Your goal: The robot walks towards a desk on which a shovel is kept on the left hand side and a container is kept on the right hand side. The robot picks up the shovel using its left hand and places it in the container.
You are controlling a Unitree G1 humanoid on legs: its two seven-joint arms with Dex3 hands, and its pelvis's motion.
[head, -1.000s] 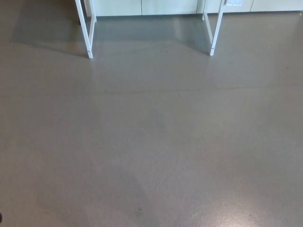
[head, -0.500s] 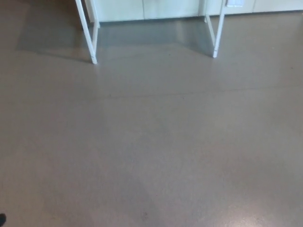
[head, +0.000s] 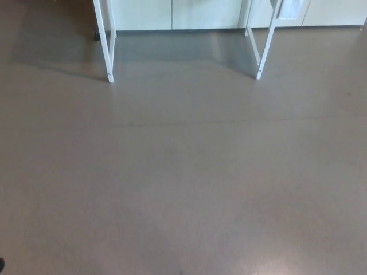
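Seeing only bare floor (head: pixel 183 172) and white desk legs (head: pixel 106 51) at upper frame; shovel, container and both hands out of view, so grip point and hand state can't be judged.

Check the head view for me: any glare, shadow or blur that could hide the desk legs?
Head view: mildly soft but readable; both white desk legs show clearly. A darker shadow patch lies on the floor between them, and faint glare sits at bottom right. Desktop out of frame.
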